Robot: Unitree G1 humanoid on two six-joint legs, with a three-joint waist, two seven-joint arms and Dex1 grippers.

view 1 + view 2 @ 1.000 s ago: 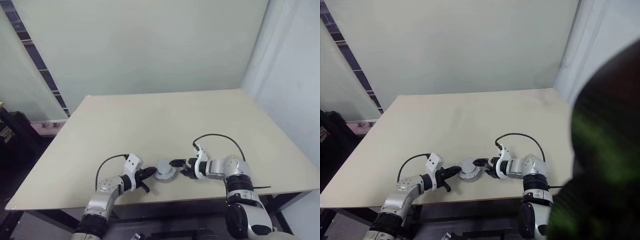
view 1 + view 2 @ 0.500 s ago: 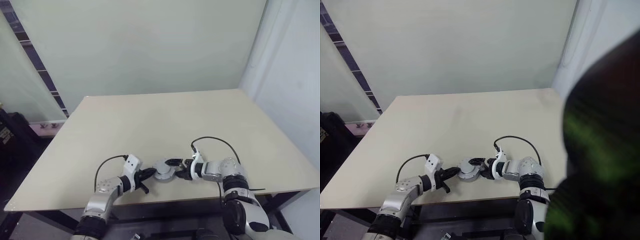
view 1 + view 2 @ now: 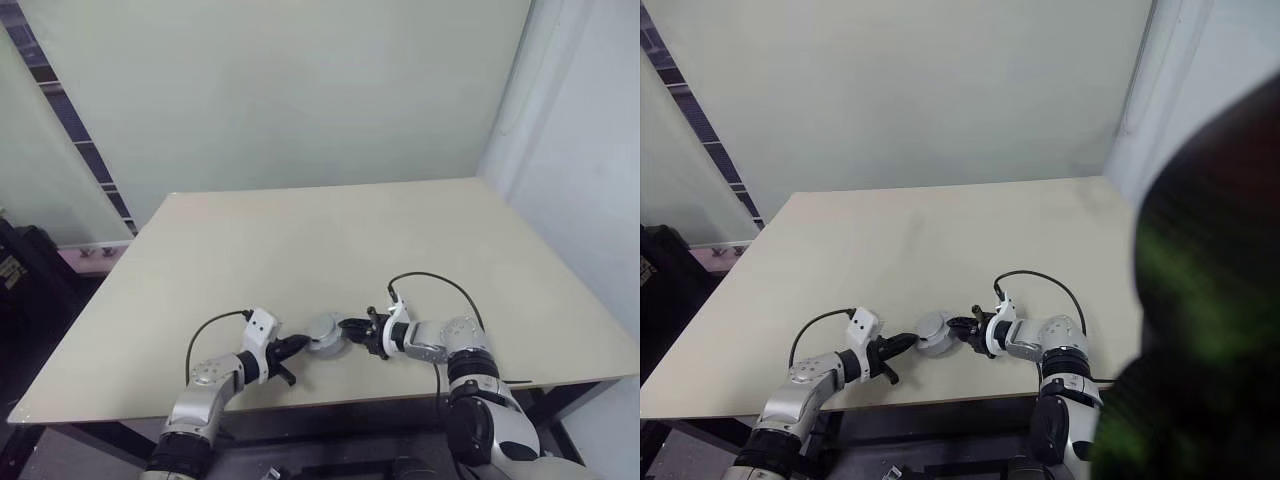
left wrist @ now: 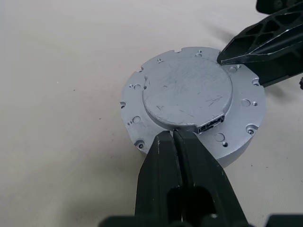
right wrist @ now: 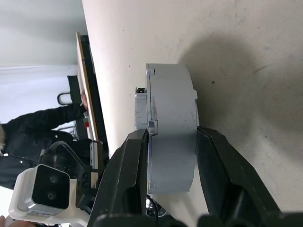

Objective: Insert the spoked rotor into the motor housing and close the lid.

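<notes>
housing (image 4: 189,101): squat round silver-grey unit, held just above the table near its front edge, between the two grippers; raised round plate on top, small screw holes round the outer rim, a small dark socket at the plate's edge.
lid: top face is a dull scratched grey disc; cannot tell whether this is the lid or part of the housing.
rotor: cannot tell from these views whether it sits inside.
left gripper (image 4: 174,135): fingers pressed together, nothing between them; tips at the housing's rim, just beside the socket; touching or just short, cannot tell.
right gripper (image 5: 173,137): fingers spread round the housing's side wall, one finger (image 5: 130,165) on the top face, the other (image 5: 218,161) under the bottom face, pinching it by its thickness.
right gripper, left wrist view: one black finger (image 4: 265,40) lies over the far rim of the housing.
table (image 3: 330,240): pale beige top, bare around the housing.
person (image 5: 33,127): dark sleeve beyond the table edge in the right wrist view.
cables: a black lead loops off each wrist.
</notes>
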